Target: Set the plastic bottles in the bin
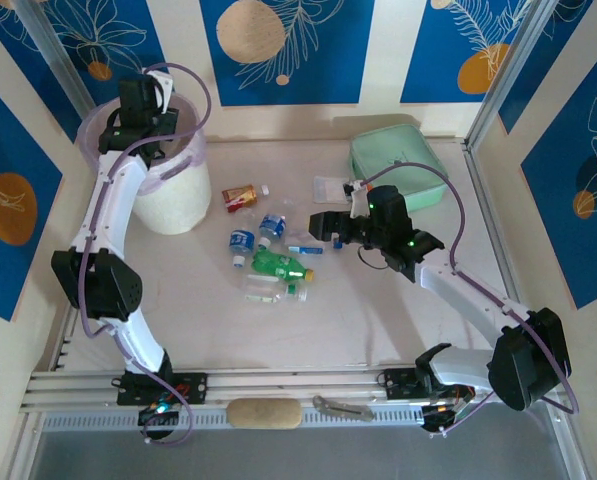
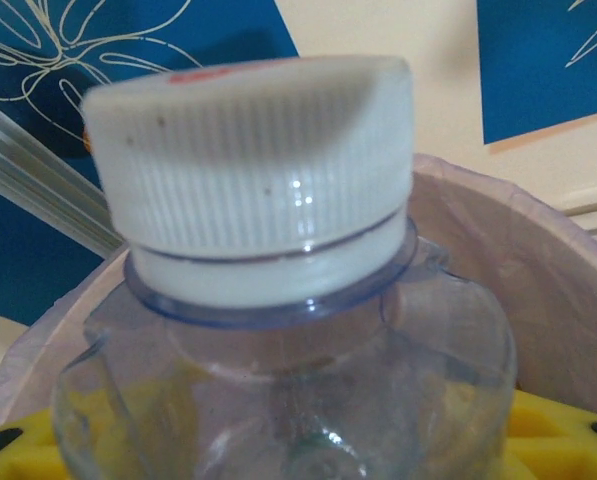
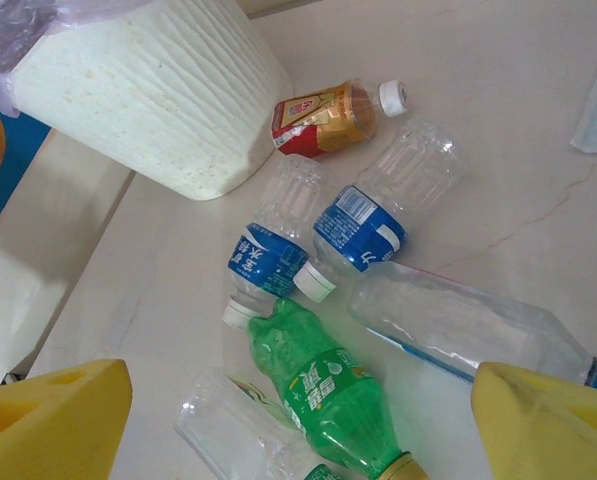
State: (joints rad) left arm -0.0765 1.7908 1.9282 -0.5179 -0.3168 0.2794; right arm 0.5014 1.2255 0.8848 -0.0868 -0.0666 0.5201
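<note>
Holding a white-capped bottle (image 2: 288, 330) in my left gripper (image 1: 146, 97): pads clamped on either side of its clear body, cap toward the wrist camera. That gripper sits above the bin (image 1: 173, 195) at the far-left of the table (image 1: 228, 340), and the bottle is over the rim of the lilac bag (image 2: 543, 270). My right gripper (image 3: 298, 420) is spread wide with nothing in it, hovering over the bottle cluster mid-table. Under it, a green bottle (image 3: 328, 385) lies on its side roughly between the pads. A crushed clear bottle (image 3: 458, 320) is just right of it and a flat clear bottle (image 3: 223, 430) just left. Two blue-label bottles (image 3: 278, 245) lie side by side beyond the green one, caps toward it. A red-brown bottle (image 3: 323, 115) lies nearest the bin, just beside its wall; can't tell if touching. A mint case (image 1: 398, 165) sits far right, apart from the bottles.
</note>
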